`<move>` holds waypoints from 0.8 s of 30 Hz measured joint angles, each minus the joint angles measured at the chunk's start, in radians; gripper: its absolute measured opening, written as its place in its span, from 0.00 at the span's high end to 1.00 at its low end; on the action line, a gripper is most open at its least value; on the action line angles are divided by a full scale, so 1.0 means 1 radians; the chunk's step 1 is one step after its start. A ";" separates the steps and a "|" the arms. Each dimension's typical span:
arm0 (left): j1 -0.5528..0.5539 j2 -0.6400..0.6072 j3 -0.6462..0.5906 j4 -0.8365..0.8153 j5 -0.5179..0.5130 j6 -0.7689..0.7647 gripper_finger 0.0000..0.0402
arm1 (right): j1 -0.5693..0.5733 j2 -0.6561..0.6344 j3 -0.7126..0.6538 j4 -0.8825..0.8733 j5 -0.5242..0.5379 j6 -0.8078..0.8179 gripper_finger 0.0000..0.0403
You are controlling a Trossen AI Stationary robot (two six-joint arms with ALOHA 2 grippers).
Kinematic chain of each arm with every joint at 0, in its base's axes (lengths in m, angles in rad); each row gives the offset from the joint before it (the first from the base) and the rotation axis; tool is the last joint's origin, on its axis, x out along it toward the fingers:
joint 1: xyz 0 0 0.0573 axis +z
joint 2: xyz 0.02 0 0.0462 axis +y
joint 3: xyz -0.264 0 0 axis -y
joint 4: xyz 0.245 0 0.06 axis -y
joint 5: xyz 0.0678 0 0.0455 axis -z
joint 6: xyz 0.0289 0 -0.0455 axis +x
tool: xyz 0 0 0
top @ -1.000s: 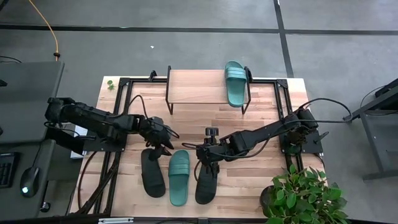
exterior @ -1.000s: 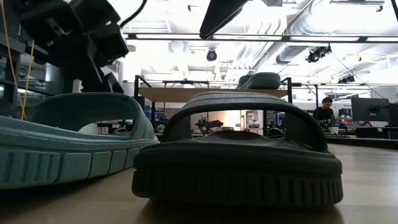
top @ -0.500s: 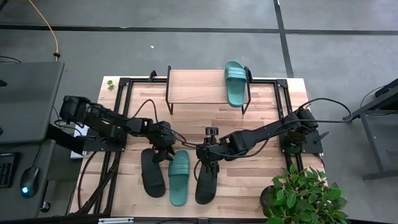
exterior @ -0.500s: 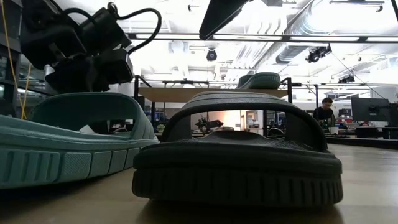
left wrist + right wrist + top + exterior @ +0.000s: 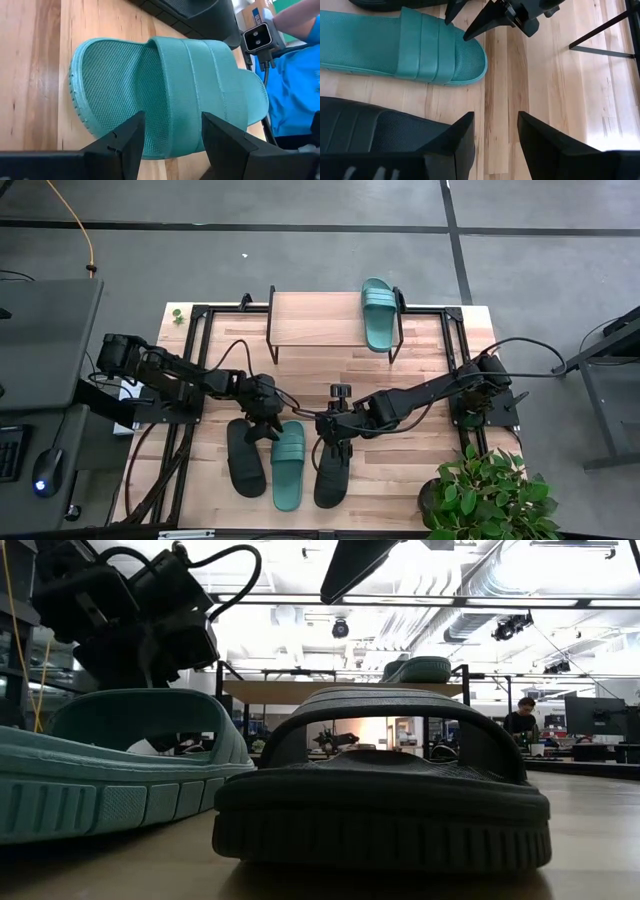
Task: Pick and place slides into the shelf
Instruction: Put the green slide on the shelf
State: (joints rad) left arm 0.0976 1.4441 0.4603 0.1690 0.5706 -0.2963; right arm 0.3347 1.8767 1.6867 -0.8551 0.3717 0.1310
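My overhead camera looks straight down on the whole table [image 5: 420,380], both arms and the shelf [image 5: 320,320]. My low camera sits at tabletop height, nearly against a black slide [image 5: 380,790], facing across to the shelf [image 5: 330,690] and the room. Each wrist camera looks close past its own fingers; both catch the teal slide [image 5: 170,95] [image 5: 405,45], which the overhead view [image 5: 288,465] shares.
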 joint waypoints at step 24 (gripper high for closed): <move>-0.047 0.002 0.000 0.021 -0.013 -0.016 0.56 | 0.000 0.000 0.000 0.000 0.000 0.002 0.65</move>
State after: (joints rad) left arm 0.0505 1.4464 0.4603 0.1899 0.5571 -0.3119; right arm 0.3347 1.8767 1.6867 -0.8547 0.3714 0.1333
